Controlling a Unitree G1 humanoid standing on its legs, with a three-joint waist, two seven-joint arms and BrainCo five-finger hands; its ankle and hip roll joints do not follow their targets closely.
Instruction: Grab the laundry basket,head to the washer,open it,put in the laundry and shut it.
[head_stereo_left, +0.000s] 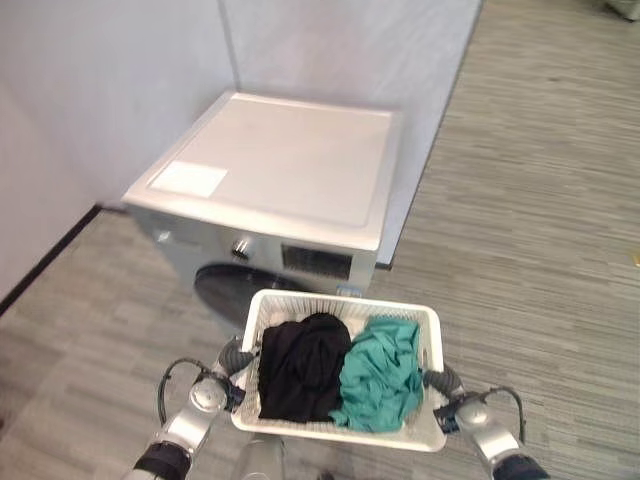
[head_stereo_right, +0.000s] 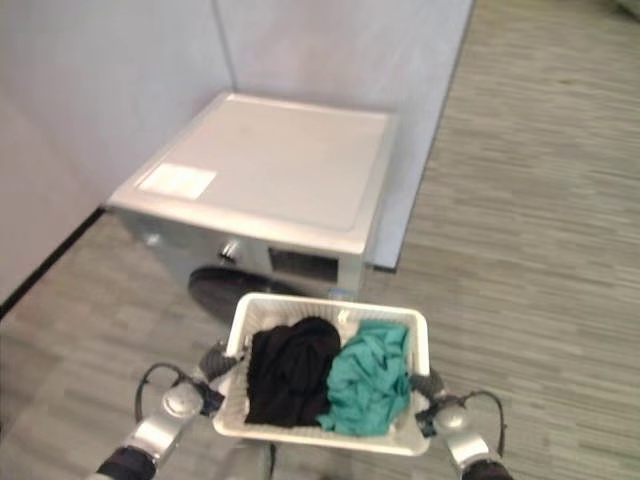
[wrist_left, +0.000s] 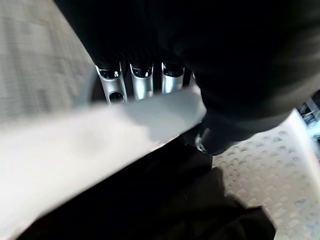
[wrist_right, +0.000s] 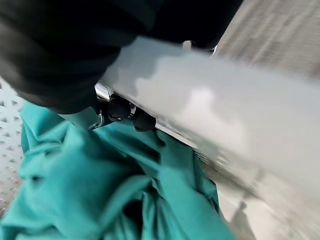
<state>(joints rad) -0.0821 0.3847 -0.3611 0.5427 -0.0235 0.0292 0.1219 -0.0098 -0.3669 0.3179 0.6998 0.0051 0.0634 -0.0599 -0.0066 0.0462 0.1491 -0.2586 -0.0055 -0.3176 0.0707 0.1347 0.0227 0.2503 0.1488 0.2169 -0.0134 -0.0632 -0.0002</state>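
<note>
I hold a white laundry basket (head_stereo_left: 340, 303) in front of me, just short of the silver washer (head_stereo_left: 280, 160). A black garment (head_stereo_left: 300, 365) fills its left half and a teal garment (head_stereo_left: 385, 375) its right half. My left hand (head_stereo_left: 235, 360) grips the basket's left side. In the left wrist view its fingers (wrist_left: 142, 82) curl over the white rim (wrist_left: 100, 135). At the basket's right side is my right hand (head_stereo_left: 445, 385), and its dark fingertips (wrist_right: 127, 110) hook over the rim (wrist_right: 200, 100) above the teal cloth (wrist_right: 100, 185). The washer's round dark door (head_stereo_left: 222, 290) is shut.
The washer stands in a corner, with a grey wall (head_stereo_left: 100, 90) on its left and a grey partition (head_stereo_left: 350, 50) behind it. Grey wood-pattern floor (head_stereo_left: 540, 220) stretches away to the right. A control knob (head_stereo_left: 241, 247) sits on the washer's front panel.
</note>
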